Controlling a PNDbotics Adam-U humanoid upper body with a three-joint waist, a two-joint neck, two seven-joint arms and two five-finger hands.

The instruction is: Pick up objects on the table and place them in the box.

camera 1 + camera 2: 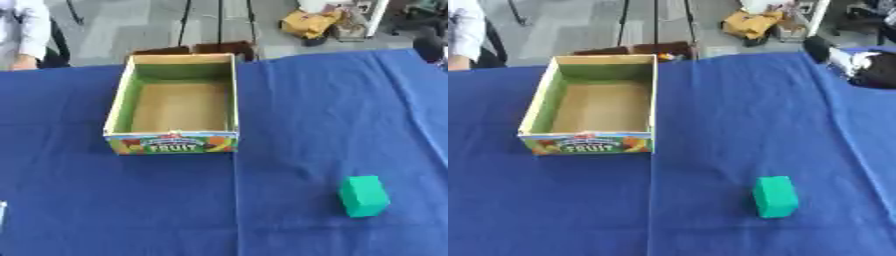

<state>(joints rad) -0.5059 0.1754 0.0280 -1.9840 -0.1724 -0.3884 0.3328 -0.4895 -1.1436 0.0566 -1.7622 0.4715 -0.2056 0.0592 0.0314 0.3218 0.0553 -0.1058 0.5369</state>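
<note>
lying apart: green block [363, 196], box [172, 142]

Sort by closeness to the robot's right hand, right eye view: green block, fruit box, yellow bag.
Right hand, upper right.
1. Yellow bag, floor beyond.
2. Green block, front.
3. Fruit box, left.
</note>
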